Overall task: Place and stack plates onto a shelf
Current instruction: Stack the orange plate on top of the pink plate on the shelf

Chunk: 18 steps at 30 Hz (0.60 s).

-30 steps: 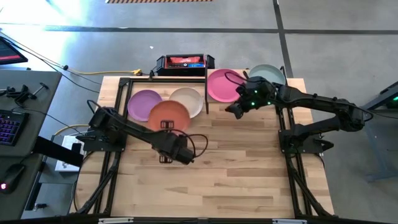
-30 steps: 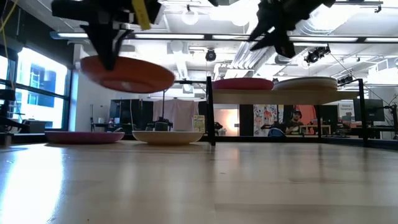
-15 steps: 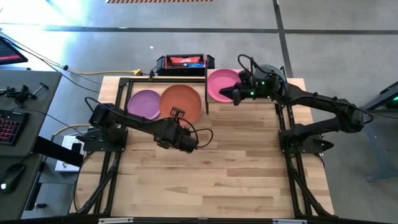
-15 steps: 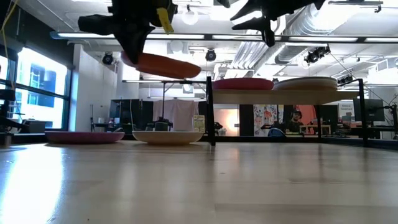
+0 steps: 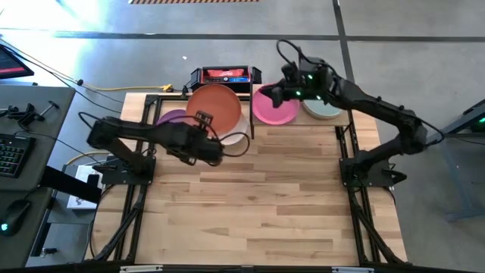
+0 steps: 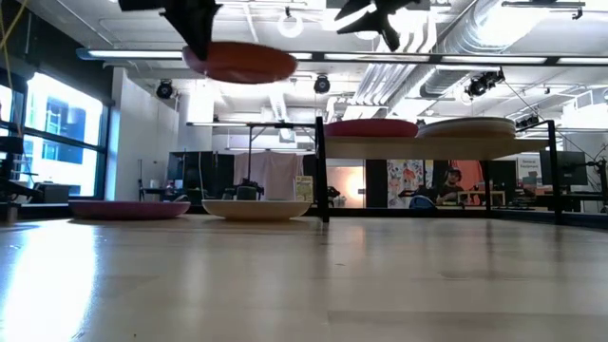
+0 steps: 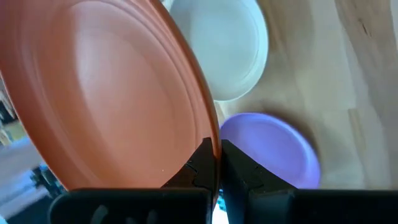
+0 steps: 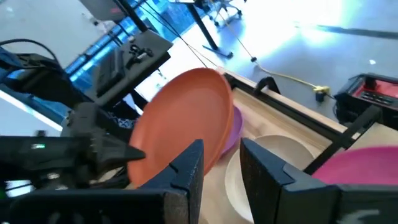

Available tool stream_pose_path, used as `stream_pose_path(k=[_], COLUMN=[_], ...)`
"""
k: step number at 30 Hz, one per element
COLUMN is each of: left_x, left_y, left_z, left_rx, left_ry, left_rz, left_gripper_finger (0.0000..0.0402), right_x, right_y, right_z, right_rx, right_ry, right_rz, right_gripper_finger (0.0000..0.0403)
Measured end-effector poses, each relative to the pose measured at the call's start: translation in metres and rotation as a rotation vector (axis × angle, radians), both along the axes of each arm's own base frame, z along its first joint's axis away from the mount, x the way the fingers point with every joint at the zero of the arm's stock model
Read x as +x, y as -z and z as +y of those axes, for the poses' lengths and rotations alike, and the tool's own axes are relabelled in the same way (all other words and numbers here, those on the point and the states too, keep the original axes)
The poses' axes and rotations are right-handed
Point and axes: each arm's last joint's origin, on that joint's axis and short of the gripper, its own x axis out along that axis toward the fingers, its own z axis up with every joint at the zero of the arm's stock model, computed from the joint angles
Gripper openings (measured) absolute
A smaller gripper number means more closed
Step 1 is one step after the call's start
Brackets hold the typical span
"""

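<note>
I see a slatted wooden table (image 5: 265,205) on grey concrete, an open lit hall behind it. My left tool (image 5: 203,119) is clamped on the orange plate (image 5: 214,111), held high above the purple plate (image 5: 173,117) and cream plate (image 6: 256,209). My right tool (image 5: 274,92), fingers apart, hovers over the pink plate (image 5: 273,108) on the shelf (image 6: 418,146); the low view shows the shelf's raised edge.

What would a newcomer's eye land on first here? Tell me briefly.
The orange plate, held high above the table's back left by the left claw, which is shut on its rim. Next, the right claw hovering open over the pink plate on the shelf, beside a pale plate.
</note>
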Motion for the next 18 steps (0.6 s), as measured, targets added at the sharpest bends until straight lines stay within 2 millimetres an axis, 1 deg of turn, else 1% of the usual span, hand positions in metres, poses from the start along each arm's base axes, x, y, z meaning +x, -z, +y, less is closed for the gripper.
stream_pose_path(k=[3,7,11,15,18], left_x=[-0.009,-0.016,-0.018,-0.017,-0.016], left_y=[-0.011,-0.018,-0.019,-0.019,-0.019], left_z=[0.002,0.003,0.005,0.007,0.01], left_rx=[0.005,-0.013,-0.047,-0.065,-0.063], left_ry=[0.067,0.172,0.229,0.258,0.263], left_rz=[0.001,0.054,0.096,0.12,0.113], left_gripper_finger=[0.0001,0.0001,0.0001,0.0001,0.0001], right_x=[0.015,0.033,0.049,0.064,0.073], right_y=[-0.006,-0.008,-0.009,-0.012,-0.011], right_z=[-0.009,-0.019,-0.025,-0.025,-0.028], right_rx=[0.03,0.058,0.075,0.082,0.082], right_ry=[0.008,0.042,0.024,0.005,-0.007], right_rz=[0.066,0.198,0.296,0.327,0.347], right_gripper_finger=[0.0087,0.0087,0.0087,0.0087,0.0087])
